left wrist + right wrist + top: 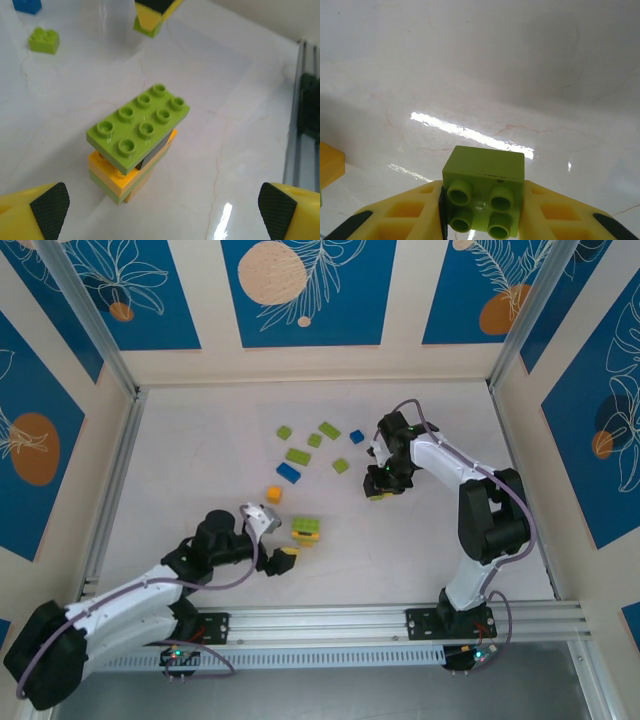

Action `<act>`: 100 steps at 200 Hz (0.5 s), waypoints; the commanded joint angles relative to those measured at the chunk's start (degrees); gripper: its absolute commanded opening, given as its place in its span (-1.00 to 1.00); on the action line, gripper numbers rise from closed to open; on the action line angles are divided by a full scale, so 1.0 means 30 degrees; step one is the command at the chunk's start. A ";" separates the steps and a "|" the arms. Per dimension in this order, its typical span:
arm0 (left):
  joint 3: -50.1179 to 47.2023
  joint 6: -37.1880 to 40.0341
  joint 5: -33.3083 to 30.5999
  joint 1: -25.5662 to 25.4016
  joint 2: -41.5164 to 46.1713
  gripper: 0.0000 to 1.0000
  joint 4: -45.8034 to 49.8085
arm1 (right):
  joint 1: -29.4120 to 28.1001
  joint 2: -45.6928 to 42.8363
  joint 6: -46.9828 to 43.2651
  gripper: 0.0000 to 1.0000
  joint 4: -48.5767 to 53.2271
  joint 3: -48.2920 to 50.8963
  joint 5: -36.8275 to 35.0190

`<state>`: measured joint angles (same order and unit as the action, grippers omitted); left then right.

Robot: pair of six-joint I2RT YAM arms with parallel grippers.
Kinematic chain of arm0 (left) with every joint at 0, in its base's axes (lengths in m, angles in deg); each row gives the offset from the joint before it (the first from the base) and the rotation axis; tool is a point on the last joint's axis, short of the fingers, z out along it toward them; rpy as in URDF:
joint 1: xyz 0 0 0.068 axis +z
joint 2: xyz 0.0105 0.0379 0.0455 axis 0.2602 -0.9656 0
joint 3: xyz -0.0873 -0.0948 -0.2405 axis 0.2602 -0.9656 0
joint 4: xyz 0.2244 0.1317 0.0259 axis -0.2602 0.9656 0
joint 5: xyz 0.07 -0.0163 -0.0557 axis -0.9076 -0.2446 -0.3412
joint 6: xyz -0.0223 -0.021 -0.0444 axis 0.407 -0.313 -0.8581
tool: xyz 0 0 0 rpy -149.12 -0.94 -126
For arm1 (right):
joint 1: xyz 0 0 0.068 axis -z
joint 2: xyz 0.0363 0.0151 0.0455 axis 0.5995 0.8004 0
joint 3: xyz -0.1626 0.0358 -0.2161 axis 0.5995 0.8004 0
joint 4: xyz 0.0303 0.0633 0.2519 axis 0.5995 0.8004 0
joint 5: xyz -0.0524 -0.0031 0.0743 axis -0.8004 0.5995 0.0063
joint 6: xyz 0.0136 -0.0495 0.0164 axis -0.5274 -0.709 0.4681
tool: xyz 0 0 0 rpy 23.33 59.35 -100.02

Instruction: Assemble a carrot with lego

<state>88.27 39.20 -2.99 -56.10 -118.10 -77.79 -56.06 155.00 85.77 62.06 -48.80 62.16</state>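
Near the table's centre, a small lego stack (137, 147) is seen: orange base, lime layer, orange layer, a dark piece, then a lime 2x4 brick (139, 122) set slightly askew on top. The left gripper (162, 212) is spread wide just short of the stack, w/ nothing between its pads. Further back & to the right, the right gripper (381, 486) is clamped on a lime 2x2 brick (485, 172), taken across its smooth side walls, studs facing the wrist camera. Loose lime bricks (298, 455), two blue bricks (288, 472) & an orange brick (273, 494) are scattered beyond the stack.

Handling, as judged: the bricks are prob. very light, rigid, glossy plastic, so slip is likely if they are pinched at corners or studs. Flat opposite sides are best taken, low & centred. The stack may skid or tip on the shiny table (200, 460) when pressed, so it should prob. be steadied at its lower layers while a piece is pushed straight down.
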 commanded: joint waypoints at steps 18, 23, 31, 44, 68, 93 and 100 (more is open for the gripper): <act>0.1526 0.3145 -0.0523 -0.0390 -0.3090 0.99 -0.2381 | -0.0330 -0.0744 0.0035 -0.29 0.0337 -0.0487 0.0823; 0.1699 0.3250 -0.0490 -0.0376 -0.3460 0.99 -0.2496 | -0.0331 -0.0768 0.0007 -0.29 0.0322 -0.0476 0.0820; 0.1786 0.3299 -0.0465 -0.0386 -0.4039 0.99 -0.3012 | -0.0361 -0.0870 -0.0023 -0.29 0.0322 -0.0429 0.0853; 0.1909 0.3136 -0.0346 -0.0389 -0.5101 0.99 -0.4008 | -0.0409 -0.0952 -0.0049 -0.29 0.0279 -0.0344 0.0932; 0.2456 0.2948 0.0167 -0.0702 -0.6884 0.99 -0.4975 | -0.0477 -0.0954 -0.0093 -0.29 0.0212 -0.0359 0.1189; 0.1762 0.2605 -0.0472 -0.0922 -0.8563 0.99 -0.7632 | -0.0536 -0.0804 -0.0221 -0.29 0.0292 -0.0627 0.1490; 0.1373 0.2571 -0.0599 -0.0919 -0.8835 0.99 -0.8501 | -0.0536 -0.0774 -0.0280 -0.29 0.0390 -0.0739 0.1540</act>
<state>94.13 46.68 -4.21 -58.09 -141.90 -92.94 -57.17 153.95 85.73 62.04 -48.80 63.93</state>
